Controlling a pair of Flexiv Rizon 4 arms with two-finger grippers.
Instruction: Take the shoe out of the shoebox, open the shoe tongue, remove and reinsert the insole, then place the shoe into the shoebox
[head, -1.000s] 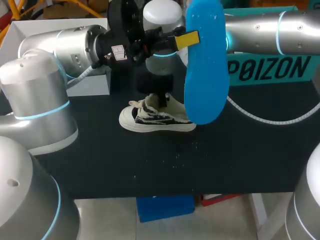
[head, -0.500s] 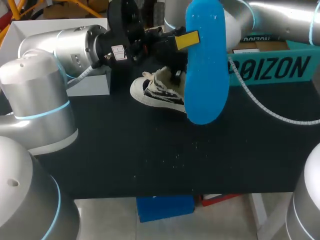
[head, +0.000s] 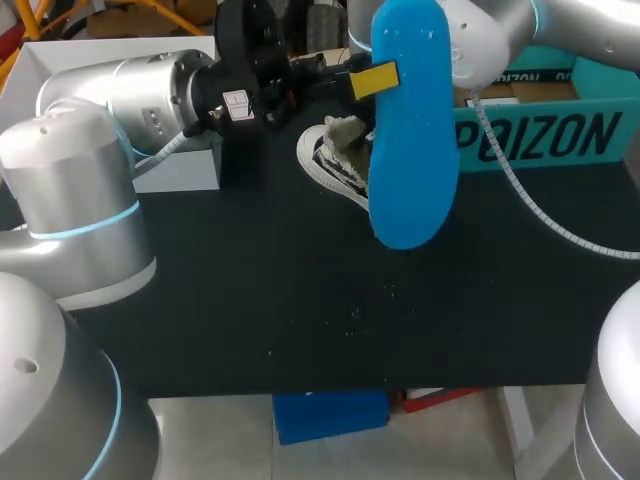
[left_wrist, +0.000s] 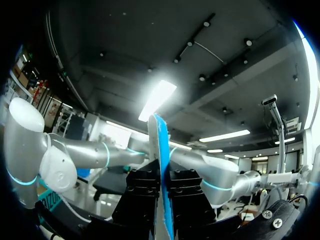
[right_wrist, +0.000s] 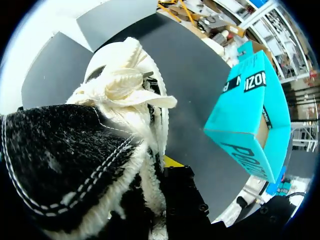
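A robotics lab: a silver left arm (head: 130, 85) and right arm (head: 600, 25) lean over a black tabletop (head: 300, 320) bearing a shoebox (head: 545, 135).

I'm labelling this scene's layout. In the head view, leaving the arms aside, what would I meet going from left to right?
white box → shoe → blue insole → teal shoebox

The insole (head: 410, 130) is bright blue, the shoe (head: 335, 165) cream with black-and-white streaked sides and a white sole, the shoebox (head: 540, 140) teal with black letters, the table (head: 300, 320) black, my fingertips (head: 375, 78) yellow, and my arms (head: 140, 85) silver with cyan rings.
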